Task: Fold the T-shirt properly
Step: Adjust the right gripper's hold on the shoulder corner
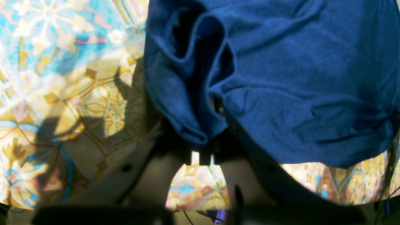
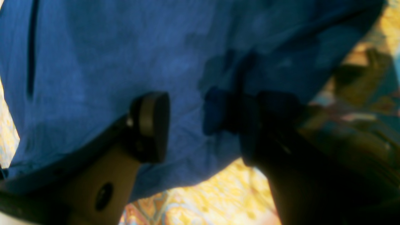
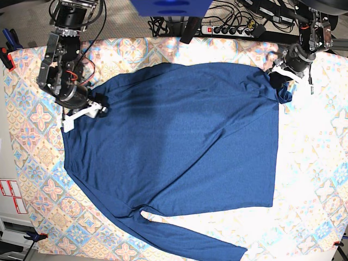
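The T-shirt point(image 3: 179, 147) lay spread flat over the patterned tablecloth point(image 3: 315, 179), its body a broad dark-blue sheet with one long sleeve trailing along its near edge. It looked like soft, light knit: it creased and bunched wherever it was gathered, and would likely sag from any single hold rather than keep its shape. A fold would probably go best with two holds well apart on one edge, each taking both layers, so the cloth hangs evenly and does not twist.

In the left wrist view, a bunched fold of the T-shirt point(image 1: 200, 93) sat pinched between the closed fingers of the left gripper point(image 1: 203, 150), the fabric rising just beyond the fingertips and spreading away to their right. In the base view that left gripper point(image 3: 281, 74) stood at the far corner of the garment, where a small lump of fabric was gathered up.

In the right wrist view, the right gripper point(image 2: 203, 125) stood with its jaws apart; one round pad point(image 2: 150, 125) showed clearly against the T-shirt point(image 2: 109, 62), with cloth lying between and beyond the fingers, though blur hid whether the dark far finger was pressing any of it. In the base view the right gripper point(image 3: 87, 113) was at the opposite far corner, above the cloth's edge.
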